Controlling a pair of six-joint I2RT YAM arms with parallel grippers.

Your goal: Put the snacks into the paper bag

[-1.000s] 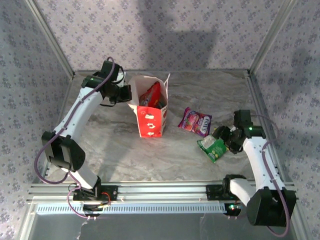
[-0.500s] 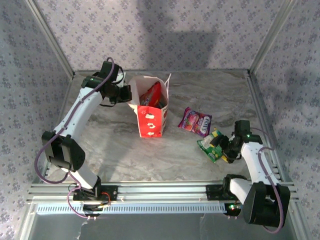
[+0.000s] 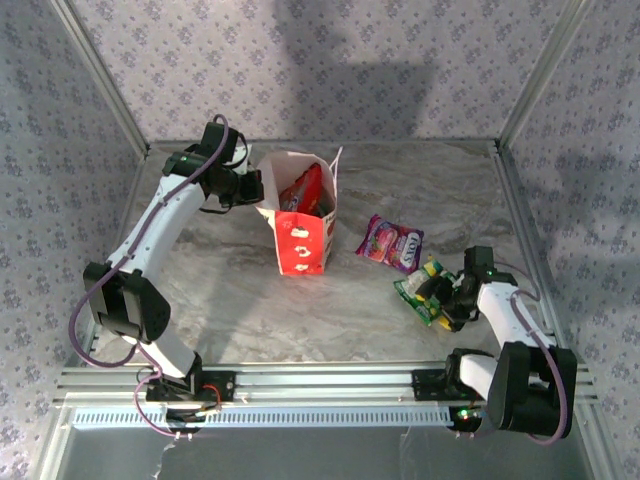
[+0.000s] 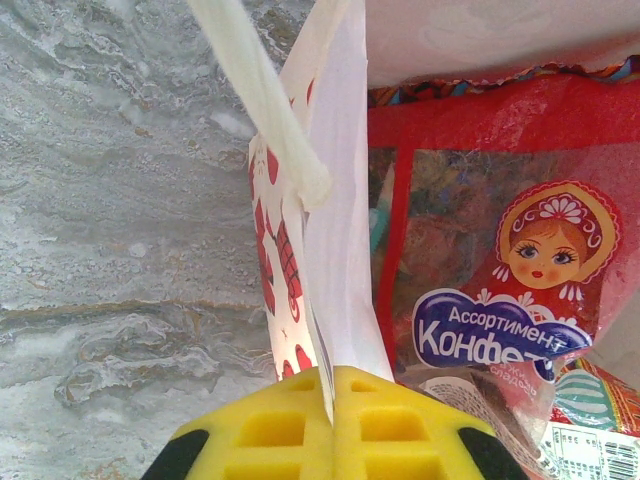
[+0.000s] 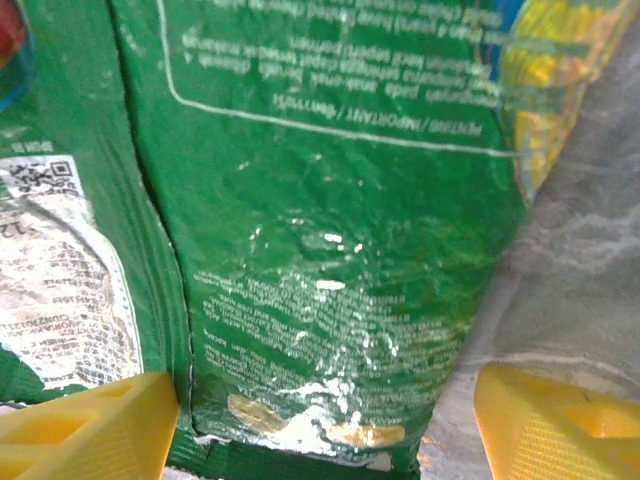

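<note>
Bare table [image 3: 240, 290] lies open across the lower centre and upper right of the top view. The bag [image 3: 303, 240] stands left of centre, a red packet [image 3: 305, 187] crowding its mouth. A purple packet [image 3: 392, 244] lies right of it, with a gap between.

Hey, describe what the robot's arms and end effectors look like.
The left arm and right arm have white links, black joints and a purple cable alongside each. The left end effector and right end effector have yellow fingers with moulded recesses.
</note>
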